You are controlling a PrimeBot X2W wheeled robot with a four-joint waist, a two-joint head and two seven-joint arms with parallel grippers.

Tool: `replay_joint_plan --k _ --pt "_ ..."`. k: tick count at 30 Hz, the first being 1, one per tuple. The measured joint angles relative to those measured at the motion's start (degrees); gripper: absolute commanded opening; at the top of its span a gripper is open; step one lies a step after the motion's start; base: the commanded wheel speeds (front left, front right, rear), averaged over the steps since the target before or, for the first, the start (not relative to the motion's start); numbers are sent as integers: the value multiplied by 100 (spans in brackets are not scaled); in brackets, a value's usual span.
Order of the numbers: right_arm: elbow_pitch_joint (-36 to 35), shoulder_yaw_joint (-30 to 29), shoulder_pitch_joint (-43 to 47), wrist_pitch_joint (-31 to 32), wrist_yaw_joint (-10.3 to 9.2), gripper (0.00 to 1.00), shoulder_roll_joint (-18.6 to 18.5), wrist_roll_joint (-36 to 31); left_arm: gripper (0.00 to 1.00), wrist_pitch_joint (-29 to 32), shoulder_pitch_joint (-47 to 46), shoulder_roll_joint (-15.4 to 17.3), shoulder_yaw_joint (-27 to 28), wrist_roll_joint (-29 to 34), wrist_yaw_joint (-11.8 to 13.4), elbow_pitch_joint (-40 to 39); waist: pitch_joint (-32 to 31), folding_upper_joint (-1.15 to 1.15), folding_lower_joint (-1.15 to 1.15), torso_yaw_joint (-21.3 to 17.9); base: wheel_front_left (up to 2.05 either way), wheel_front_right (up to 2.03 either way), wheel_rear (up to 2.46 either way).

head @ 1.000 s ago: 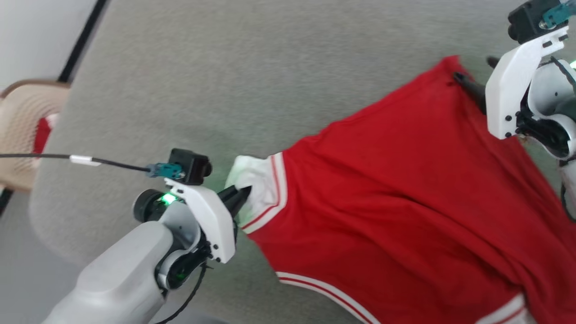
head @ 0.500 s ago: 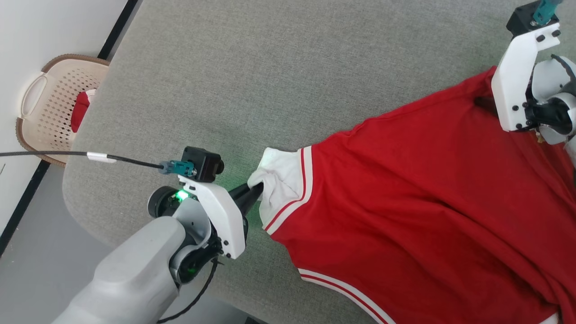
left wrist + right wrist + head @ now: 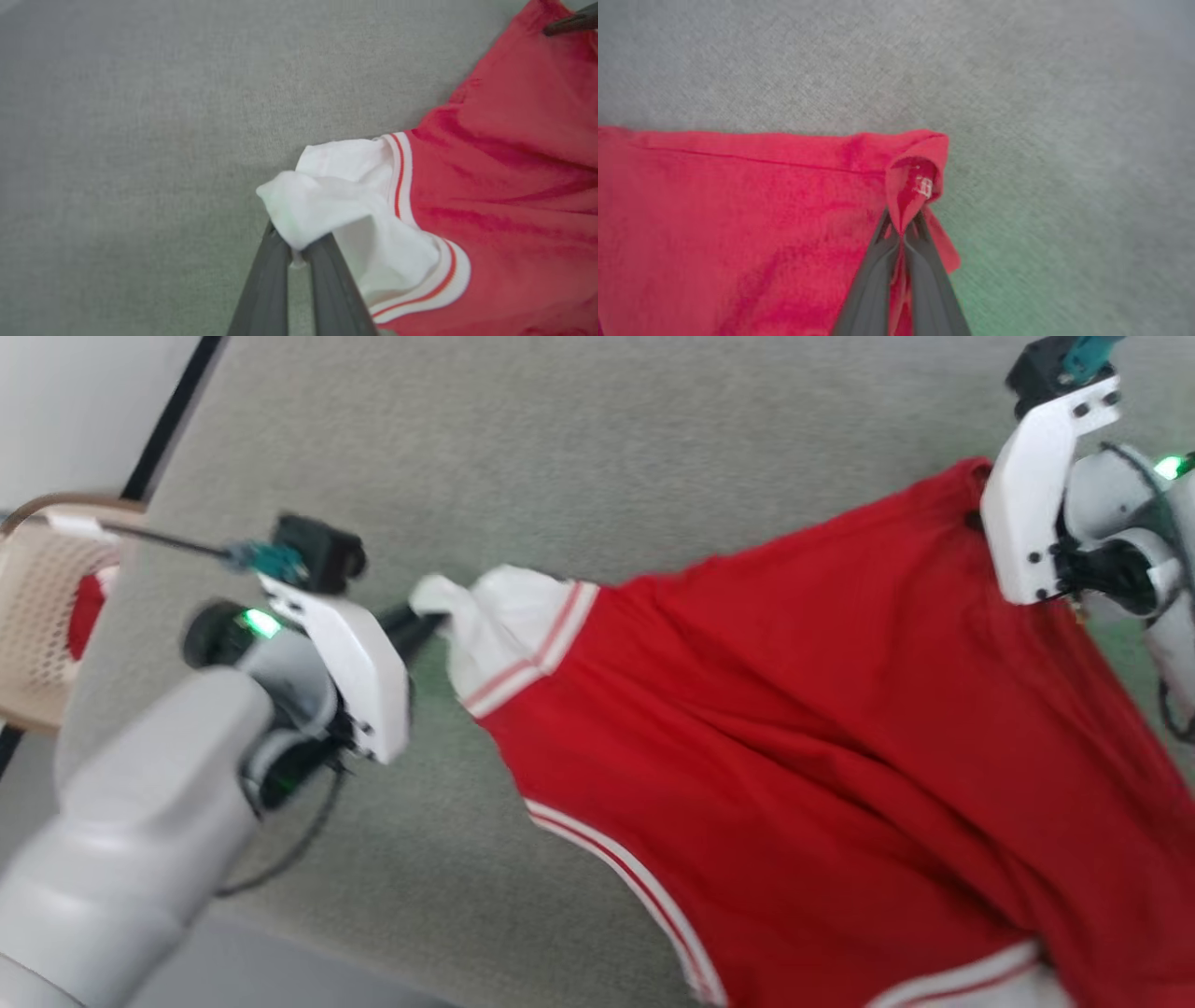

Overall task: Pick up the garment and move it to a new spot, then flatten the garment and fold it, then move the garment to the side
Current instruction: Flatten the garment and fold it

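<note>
In the head view, the shirt (image 3: pixel 794 756) lies spread over the grey cloth surface (image 3: pixel 560 448), from the middle out to the right. The left gripper (image 3: pixel 425 616) pinches its white sleeve (image 3: pixel 495 616), and the right gripper (image 3: pixel 976 518) sits at the far right corner.

In the left wrist view, the fingers are closed tight on the sleeve's bunched tip.

In the right wrist view, the fingers are clamped on a folded red hem corner (image 3: pixel 920 172).

Grey-green woven padded surface (image 3: pixel 579 457), rounded at the near left corner. Spread over its right part: red shirt (image 3: pixel 794 728) with white sleeve. Beside it, on the floor (image 3: pixel 308 980): pale basket (image 3: pixel 42 607).
</note>
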Motion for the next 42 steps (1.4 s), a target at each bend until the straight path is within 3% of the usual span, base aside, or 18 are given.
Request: replay_joint_plan --k 8,25,29,32,40,42 --pt "-731 101 -190 -543 -1 0 -403 255 0 748 -881 734 -80 389 -4 -231 -329 0 0 -623 0 0 0" --pt "-1861 -714 -469 -843 0 0 -522 49 0 1354 -2386 1191 122 806 145 -371 -973 0 0 -1710 0 0 0" --pt "-1649 -1004 -647 -1085 0 0 -363 -267 0 962 -2758 1042 119 1152 141 -127 -872 0 0 -1805 0 0 0" --pt "-1225 -1211 -917 -1672 0 0 -125 -684 0 480 -3065 839 163 1384 213 264 -718 0 0 -1842 0 0 0" --pt "57 -1968 -1937 -4417 7 0 494 -2549 0 -1766 -4315 365 495 2261 813 1290 -334 0 0 -1905 0 0 0" --pt "332 -2182 -2114 -4940 5 0 614 -3007 0 -2091 -4539 305 591 2424 879 1369 -316 0 0 -1898 0 0 0"
